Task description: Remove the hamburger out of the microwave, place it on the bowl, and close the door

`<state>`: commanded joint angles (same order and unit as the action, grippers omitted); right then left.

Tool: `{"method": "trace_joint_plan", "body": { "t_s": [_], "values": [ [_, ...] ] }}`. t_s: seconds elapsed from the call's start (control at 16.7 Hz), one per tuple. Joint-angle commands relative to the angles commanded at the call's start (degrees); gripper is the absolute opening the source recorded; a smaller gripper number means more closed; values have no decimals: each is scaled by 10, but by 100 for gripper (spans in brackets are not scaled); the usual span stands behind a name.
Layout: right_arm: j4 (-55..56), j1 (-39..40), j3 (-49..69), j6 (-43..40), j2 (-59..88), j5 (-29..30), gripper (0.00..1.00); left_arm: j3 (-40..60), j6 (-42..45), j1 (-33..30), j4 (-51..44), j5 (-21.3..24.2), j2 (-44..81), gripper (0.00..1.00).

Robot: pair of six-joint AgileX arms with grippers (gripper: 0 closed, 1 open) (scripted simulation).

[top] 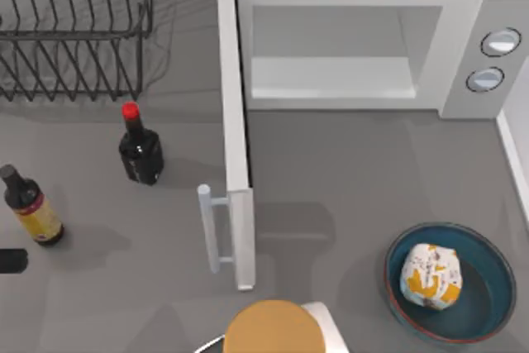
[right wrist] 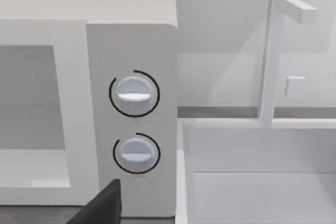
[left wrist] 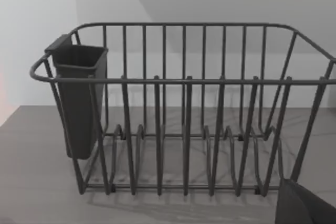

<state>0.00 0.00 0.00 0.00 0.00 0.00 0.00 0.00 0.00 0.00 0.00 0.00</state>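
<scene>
The hamburger [top: 431,276], a white-wrapped lump with orange patches, rests inside the blue-teal bowl [top: 488,307] at the table's front right. The white microwave [top: 355,2] stands at the back with its pale cavity bare. Its door [top: 237,155] is swung wide open toward the front, with the bar handle [top: 209,229] on its left face. The two knobs [right wrist: 134,94] appear close up in the right wrist view, where a dark part of my right gripper [right wrist: 102,208] juts in. A dark part of my left arm [top: 10,260] sits at the table's left edge.
A black wire dish rack [top: 74,31] stands at the back left, with a dark cup [left wrist: 79,103] hung on it. Two dark bottles [top: 139,145] [top: 31,208] stand left of the door. An orange-tan disc [top: 273,330] lies at the front centre. A white raised edge [top: 512,155] borders the right side.
</scene>
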Motion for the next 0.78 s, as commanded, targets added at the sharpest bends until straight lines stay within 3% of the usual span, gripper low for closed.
{"method": "trace_joint_plan", "body": {
  "t_s": [0.48, 0.78],
  "values": [
    [0, 0, 0, 0, 0, 0, 100, 2, 0, -2, 1, -2, 2, 0],
    [0, 0, 0, 0, 0, 0, 100, 53, 1, -61, 18, -60, 71, 0]
  ]
}}
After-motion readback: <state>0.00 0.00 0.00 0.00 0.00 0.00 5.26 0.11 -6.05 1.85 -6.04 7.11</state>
